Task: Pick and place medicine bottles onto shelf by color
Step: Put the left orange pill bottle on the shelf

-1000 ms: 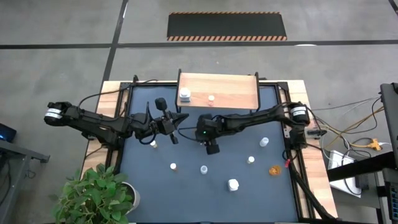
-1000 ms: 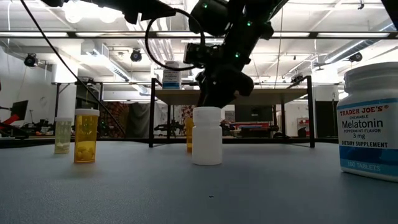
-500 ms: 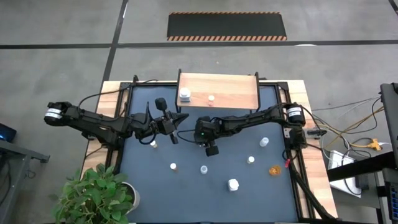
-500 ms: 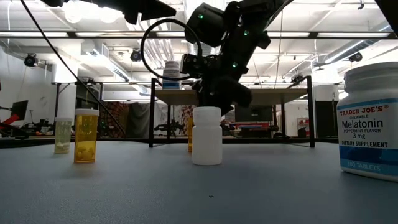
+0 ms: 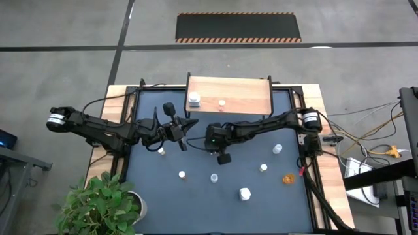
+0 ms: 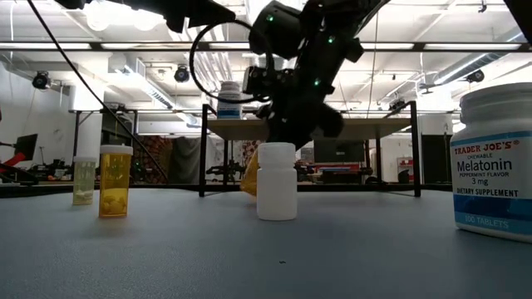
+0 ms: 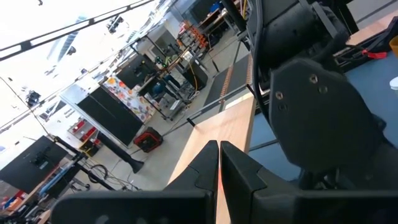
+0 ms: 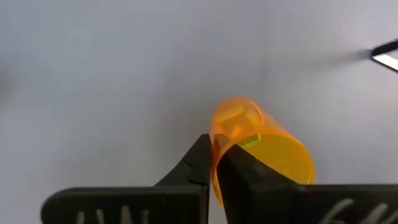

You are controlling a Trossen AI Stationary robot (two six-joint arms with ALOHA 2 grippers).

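The right gripper (image 8: 213, 163) has just been pinched together on nothing. The orange bottle (image 8: 261, 148) was missed and tipped (it leans beside the fingers), so another grab seems needed. The left gripper (image 7: 219, 167) is closed too.

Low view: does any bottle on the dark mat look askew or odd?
Yes. The translucent orange bottle, behind the upright white plastic bottle, leans instead of standing. It is under the right gripper, whose fingers are shut, and it seems to sit beside them, not between them.
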